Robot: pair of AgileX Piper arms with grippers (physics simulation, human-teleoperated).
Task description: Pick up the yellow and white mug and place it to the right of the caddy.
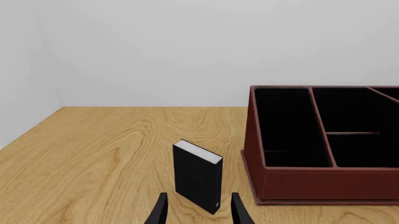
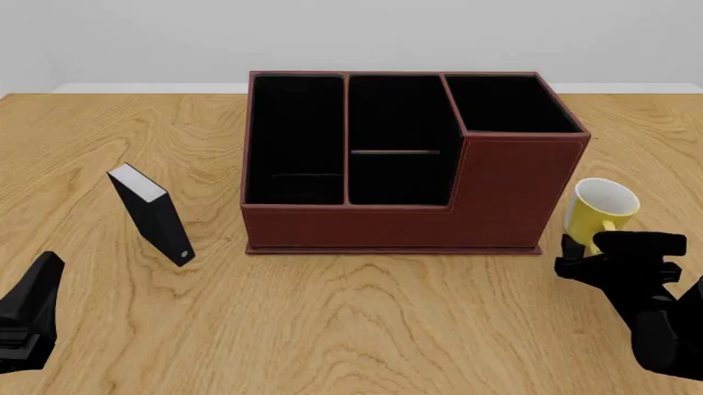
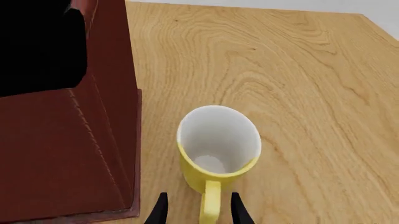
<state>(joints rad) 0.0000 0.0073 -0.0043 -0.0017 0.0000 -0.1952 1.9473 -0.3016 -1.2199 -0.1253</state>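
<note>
Front view: our right gripper [image 2: 602,248] straddles the handle of the yellow and white mug [image 2: 600,207], fingers parted, right of the caddy [image 2: 516,185]. We judge it light, rigid, slippery, so grip the handle; left gripper [image 1: 198,210] hangs open

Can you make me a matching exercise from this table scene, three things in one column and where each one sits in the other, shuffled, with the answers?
Things:
1. yellow and white mug
2. caddy
3. small black box

Places:
A. standing left of the caddy
B. middle of the table
C. right of the caddy, handle between the right gripper's jaws

Pairs: 1-C, 2-B, 3-A
</note>
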